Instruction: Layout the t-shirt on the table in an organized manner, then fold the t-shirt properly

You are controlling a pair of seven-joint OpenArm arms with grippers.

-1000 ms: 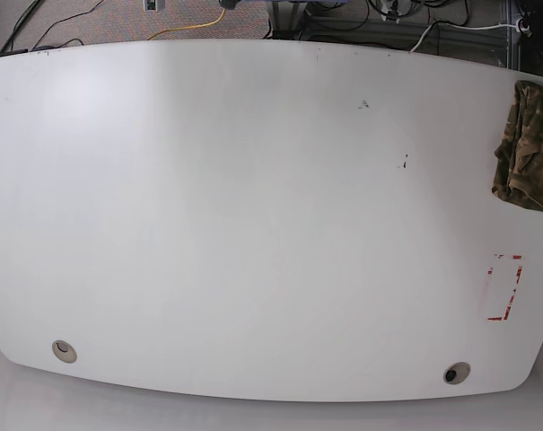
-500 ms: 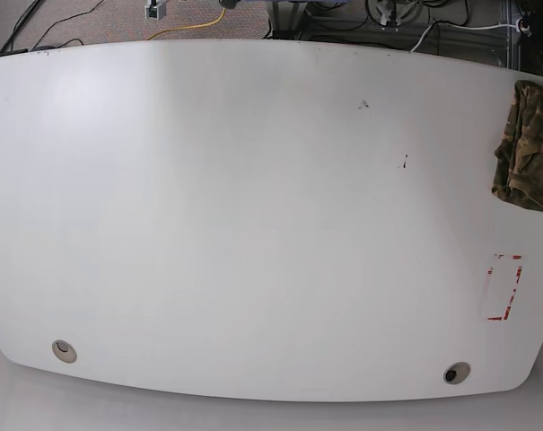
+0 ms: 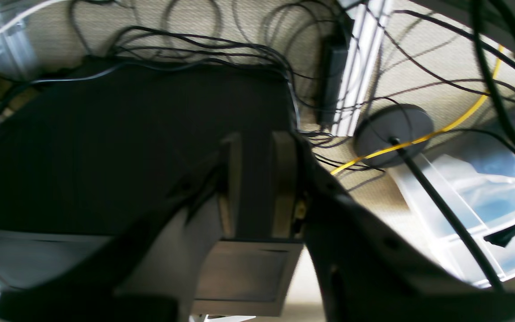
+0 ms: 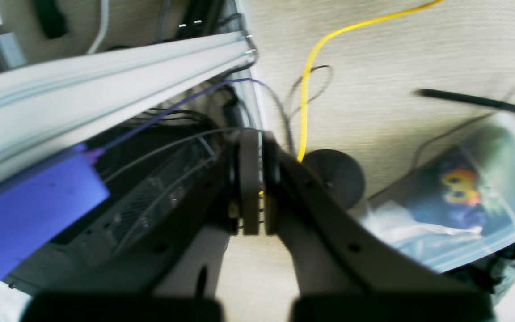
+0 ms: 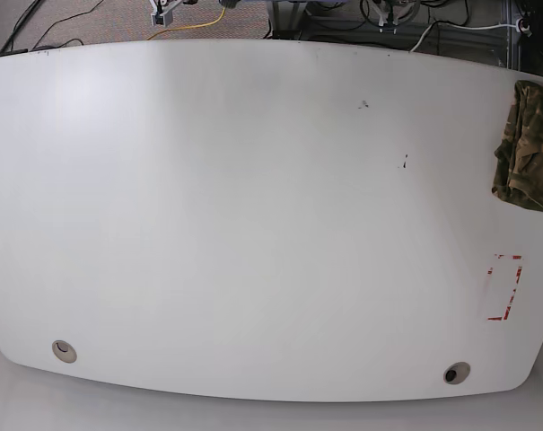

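Note:
The camouflage t-shirt (image 5: 529, 148) lies folded in a compact bundle at the right edge of the white table (image 5: 253, 224), partly cut off by the frame. Neither wrist view shows the t-shirt or the table. My left gripper (image 3: 255, 183) hangs over the floor behind the table, its pads a narrow gap apart with nothing between them. My right gripper (image 4: 257, 183) is also over the floor, pads pressed together and empty. In the base view only small grey bits of both arms show at the top edge.
A red outline mark (image 5: 504, 287) sits near the table's right front, with round holes at front left (image 5: 65, 350) and front right (image 5: 455, 373). Behind the table the floor carries tangled cables, a yellow cable (image 4: 304, 103), a dark case (image 3: 105, 143), a round stand base (image 3: 394, 129) and a clear bin (image 4: 454, 210).
The grey bit of arm at the top left edge of the base view has come slightly further into the picture. The t-shirt has not moved.

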